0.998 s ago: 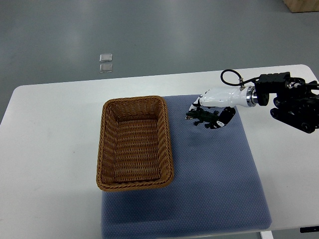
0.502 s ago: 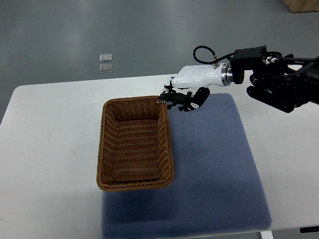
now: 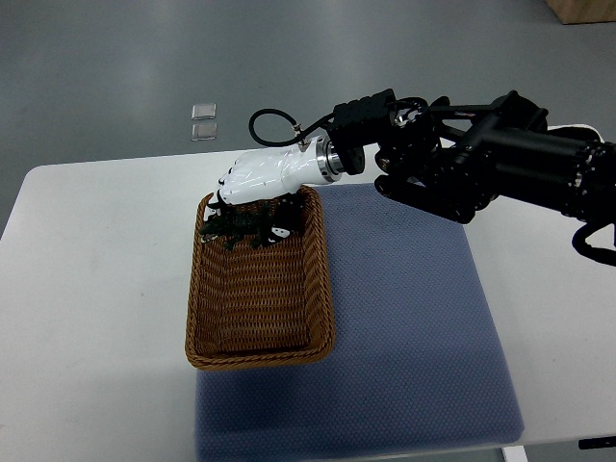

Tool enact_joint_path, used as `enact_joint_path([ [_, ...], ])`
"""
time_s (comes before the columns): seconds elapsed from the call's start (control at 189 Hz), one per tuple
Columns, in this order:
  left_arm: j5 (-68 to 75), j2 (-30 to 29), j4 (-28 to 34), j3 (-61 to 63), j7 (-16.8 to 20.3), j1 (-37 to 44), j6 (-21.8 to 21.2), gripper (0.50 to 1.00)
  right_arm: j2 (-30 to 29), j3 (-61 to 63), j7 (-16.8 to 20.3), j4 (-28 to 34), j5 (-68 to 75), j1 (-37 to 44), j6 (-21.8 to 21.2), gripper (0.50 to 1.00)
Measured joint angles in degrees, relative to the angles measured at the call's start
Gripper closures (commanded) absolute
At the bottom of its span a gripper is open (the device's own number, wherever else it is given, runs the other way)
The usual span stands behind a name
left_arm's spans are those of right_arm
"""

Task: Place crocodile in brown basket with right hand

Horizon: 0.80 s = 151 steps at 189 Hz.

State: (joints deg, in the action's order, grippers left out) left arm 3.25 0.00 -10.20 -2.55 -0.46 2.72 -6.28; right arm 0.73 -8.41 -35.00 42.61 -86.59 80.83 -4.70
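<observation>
A white counter (image 3: 96, 289) with rounded corners carries a blue-grey fabric mat (image 3: 414, 337); a brown rectangular wicker basket (image 3: 260, 358) stands at the mat's left edge, its left side over bare counter; the near part of its woven floor shows bare. Beyond the counter's far edge two small clear square pieces (image 3: 204, 111) lie close together on the grey floor; a corner of a light wooden box (image 3: 582, 10) shows at the top right.

The black jointed right arm (image 3: 481, 164) comes in from the right edge and crosses above the mat's far side, with a black cable looping at the wrist; its white right hand (image 3: 258, 181) hangs over the basket's far end, fingers curled downward and clamped on a small dark green toy crocodile (image 3: 229, 227). The crocodile lies just under the palm, set crosswise to the basket's long side, inside the outline of the rim and near the far wall; whether it touches the wicker cannot be told.

The dark fingertips blend with the toy, so its head and tail are hard to tell apart; the hand covers the basket's far rim; the arm hides part of the counter's far right side and is cut off by the right edge.
</observation>
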Motion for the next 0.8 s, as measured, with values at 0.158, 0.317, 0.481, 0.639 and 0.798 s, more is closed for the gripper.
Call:
enact_joint_path([
  [0.158, 0.0, 0.0, 0.0, 0.0, 0.0, 0.0, 0.0, 0.500, -0.7, -0.5, 0.0, -0.6, -0.2, -1.0, -0.1, 0.901],
  [0.317, 0.0, 0.0, 0.0, 0.0, 0.0, 0.0, 0.0, 0.500, -0.7, -0.7, 0.0, -0.6, -0.1, -2.8, -0.1, 0.734],
  [0.481, 0.0, 0.0, 0.0, 0.0, 0.0, 0.0, 0.0, 0.500, -0.7, -0.7, 0.0, -0.6, 0.1, -3.8, 0.2, 0.599],
  [0.639, 0.0, 0.0, 0.0, 0.0, 0.0, 0.0, 0.0, 0.500, -0.7, -0.7, 0.0, -0.6, 0.2, -4.5, 0.4, 0.576],
  [0.798, 0.0, 0.0, 0.0, 0.0, 0.0, 0.0, 0.0, 0.500, -0.7, -0.7, 0.0, -0.6, 0.4, -4.5, 0.4, 0.574],
])
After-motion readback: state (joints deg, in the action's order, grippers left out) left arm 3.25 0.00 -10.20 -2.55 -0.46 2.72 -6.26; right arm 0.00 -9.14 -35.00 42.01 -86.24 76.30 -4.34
